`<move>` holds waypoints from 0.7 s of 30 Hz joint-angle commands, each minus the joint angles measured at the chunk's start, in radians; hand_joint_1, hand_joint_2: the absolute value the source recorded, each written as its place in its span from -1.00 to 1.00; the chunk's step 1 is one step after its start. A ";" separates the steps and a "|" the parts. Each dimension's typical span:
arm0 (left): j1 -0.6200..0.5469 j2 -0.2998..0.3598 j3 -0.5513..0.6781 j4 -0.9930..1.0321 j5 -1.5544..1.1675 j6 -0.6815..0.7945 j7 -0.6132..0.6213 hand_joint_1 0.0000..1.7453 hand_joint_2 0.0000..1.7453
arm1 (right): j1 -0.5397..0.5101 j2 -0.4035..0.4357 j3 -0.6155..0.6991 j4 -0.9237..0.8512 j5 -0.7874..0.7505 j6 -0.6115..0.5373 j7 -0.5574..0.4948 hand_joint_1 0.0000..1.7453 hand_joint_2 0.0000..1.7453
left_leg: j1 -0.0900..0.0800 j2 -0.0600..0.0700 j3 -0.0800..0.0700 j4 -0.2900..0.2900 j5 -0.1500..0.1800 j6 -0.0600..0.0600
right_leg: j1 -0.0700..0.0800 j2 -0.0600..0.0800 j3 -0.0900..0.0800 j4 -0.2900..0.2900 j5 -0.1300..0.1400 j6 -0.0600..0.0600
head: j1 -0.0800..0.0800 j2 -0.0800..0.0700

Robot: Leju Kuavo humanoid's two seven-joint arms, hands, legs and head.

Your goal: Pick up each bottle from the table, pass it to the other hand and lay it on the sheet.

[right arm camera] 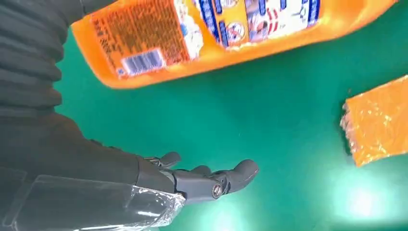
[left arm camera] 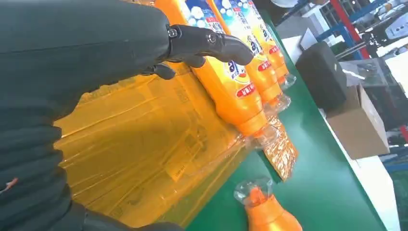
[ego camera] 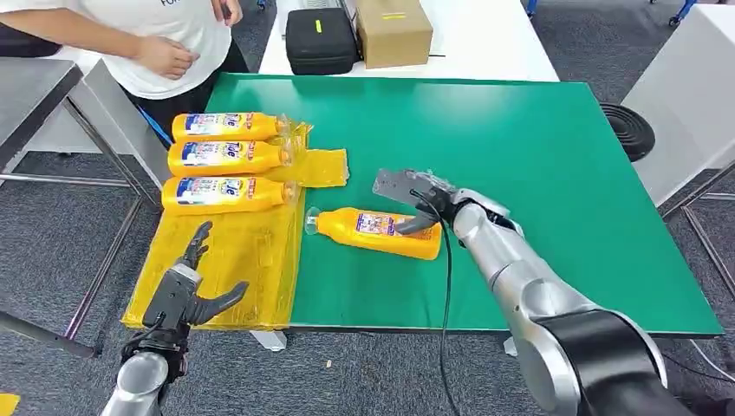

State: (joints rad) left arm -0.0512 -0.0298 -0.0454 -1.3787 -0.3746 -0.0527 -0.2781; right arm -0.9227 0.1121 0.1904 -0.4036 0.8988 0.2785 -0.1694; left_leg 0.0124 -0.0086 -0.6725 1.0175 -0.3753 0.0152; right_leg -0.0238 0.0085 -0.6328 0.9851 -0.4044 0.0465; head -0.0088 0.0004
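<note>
The blue-and-white labels on the three orange plastic bottles point(ego camera: 227, 159) lying on the yellow plastic sheet point(ego camera: 234, 260) carry large letters that read roughly "Tle" in the head view, the rest too small to make out; the left wrist view shows part of the same blue lettering and red patches with unreadable script; the orange bottle lying alone on the green bench point(right arm camera: 202, 38) bears a barcode and a block of fine print on its back label, illegible; the white shirt of the person point(ego camera: 173, 26) shows cut-off dark letters, unreadable.
</note>
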 commanded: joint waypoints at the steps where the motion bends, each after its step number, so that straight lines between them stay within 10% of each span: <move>1: -0.017 0.000 0.009 0.049 -0.005 0.012 0.018 -1.00 1.00 | 0.000 0.009 0.001 0.122 -0.026 0.027 0.054 -1.00 1.00 | 0.001 0.001 0.009 -0.001 -0.004 0.000 | 0.001 -0.001 0.009 -0.002 -0.003 -0.003 | 0.000 0.000; 21: -0.055 -0.004 0.007 0.103 0.003 0.013 0.028 -1.00 1.00 | 0.016 -0.005 -0.012 0.148 -0.026 0.058 0.128 -1.00 1.00 | 0.000 -0.001 0.005 -0.001 -0.002 0.000 | 0.001 -0.002 0.005 -0.001 -0.002 -0.002 | 0.000 0.000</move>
State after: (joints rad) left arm -0.0604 -0.0305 -0.0454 -1.3565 -0.3761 -0.0385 -0.2575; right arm -0.8774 0.1106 0.1888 -0.3303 0.8683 0.3266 -0.0545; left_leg 0.0124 -0.0082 -0.6722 1.0175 -0.3754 0.0151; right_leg -0.0239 0.0088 -0.6332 0.9849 -0.4044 0.0465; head -0.0088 0.0004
